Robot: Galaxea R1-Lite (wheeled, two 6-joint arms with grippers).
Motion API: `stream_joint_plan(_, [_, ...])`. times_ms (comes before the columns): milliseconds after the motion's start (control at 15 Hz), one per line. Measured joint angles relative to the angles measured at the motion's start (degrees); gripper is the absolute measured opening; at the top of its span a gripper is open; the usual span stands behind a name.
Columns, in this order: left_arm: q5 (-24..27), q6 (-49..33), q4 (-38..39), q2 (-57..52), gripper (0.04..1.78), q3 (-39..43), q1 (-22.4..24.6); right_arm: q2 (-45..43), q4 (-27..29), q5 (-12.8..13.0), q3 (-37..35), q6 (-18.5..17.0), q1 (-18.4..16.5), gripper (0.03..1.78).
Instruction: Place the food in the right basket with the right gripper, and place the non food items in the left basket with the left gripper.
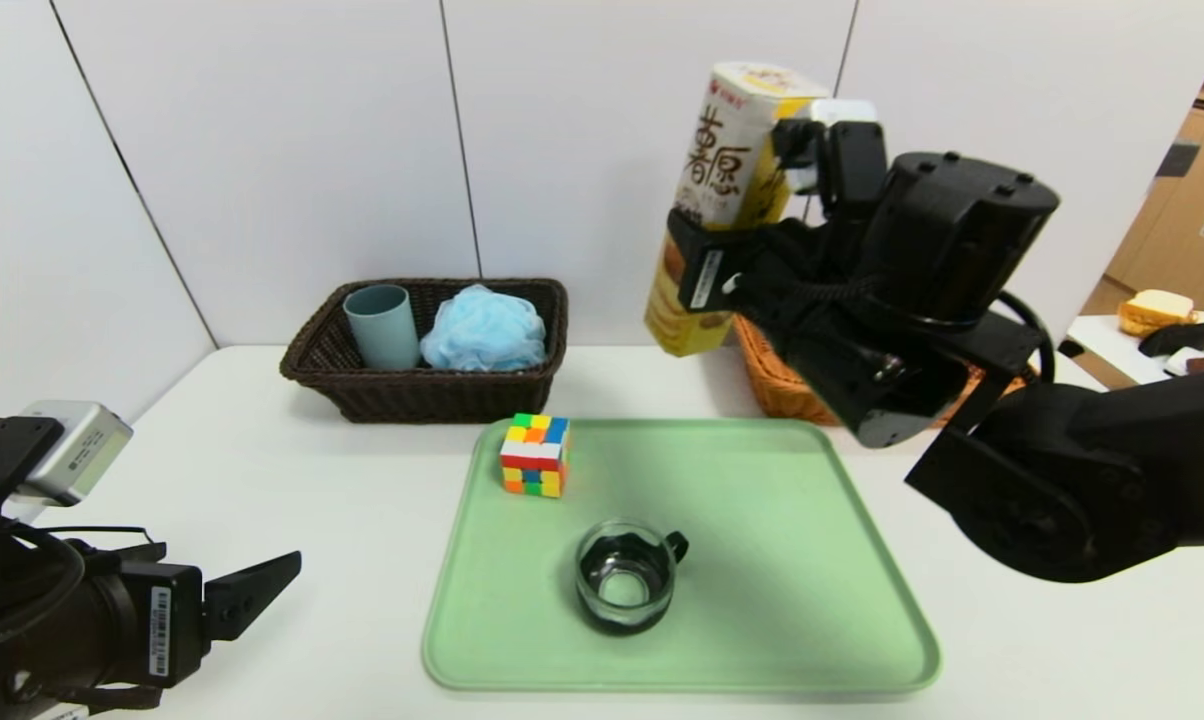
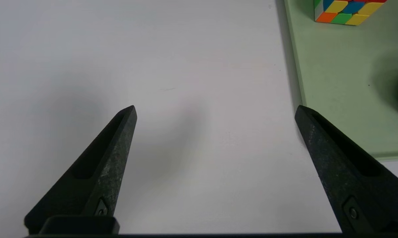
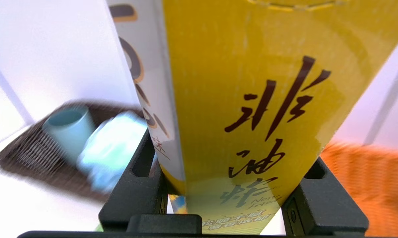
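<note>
My right gripper (image 1: 737,245) is shut on the tall yellow snack carton (image 1: 727,200) and holds it in the air, tilted, beside the orange-tan right basket (image 1: 777,380). The carton fills the right wrist view (image 3: 252,115). The dark brown left basket (image 1: 427,345) holds the blue-grey cup (image 1: 382,325) and the light blue sponge (image 1: 484,328). The puzzle cube (image 1: 534,455) and the glass mug (image 1: 627,575) sit on the green tray (image 1: 762,560). My left gripper (image 2: 215,110) is open and empty, low over the table left of the tray. The red can is out of view.
The white table (image 1: 292,480) runs to a white wall behind the baskets. My right arm (image 1: 1062,470) hangs over the table's right side and hides most of the orange-tan basket. Another table with objects (image 1: 1162,325) stands far right.
</note>
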State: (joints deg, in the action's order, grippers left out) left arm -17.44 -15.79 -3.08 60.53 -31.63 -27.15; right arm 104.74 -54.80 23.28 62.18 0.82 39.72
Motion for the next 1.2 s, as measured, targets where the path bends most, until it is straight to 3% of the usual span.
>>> stream_joint_plan(333, [-0.1, 0.0, 0.0, -0.7, 1.69, 0.0, 0.0, -5.4, 6.0, -5.7, 3.8, 1.2, -13.5, 0.88])
stream_joint_plan(467, [-0.1, 0.0, 0.0, -0.9, 1.69, 0.2, 0.0, -6.2, 10.1, -7.3, 4.3, -1.3, -18.3, 0.88])
stream_joint_plan(600, [-0.2, 0.1, -0.1, -1.2, 1.69, 0.2, 0.0, -6.3, 15.1, -9.0, 3.8, -6.2, -21.5, 0.88])
stream_joint_plan(733, [-0.3, 0.1, -0.9, -1.8, 1.69, 0.2, 0.0, -5.7, 17.0, -13.6, 2.3, -8.6, -23.6, 0.88])
stream_joint_plan(800, [-0.3, 0.1, -1.7, -2.2, 1.69, 0.2, 0.0, -5.2, 16.7, -14.3, 1.8, -8.8, -24.1, 0.88])
stream_joint_plan(1200, [-0.4, 0.2, -2.8, -3.8, 1.69, 0.2, 0.0, 1.0, 11.4, -13.9, 1.9, -8.4, -25.1, 0.88])
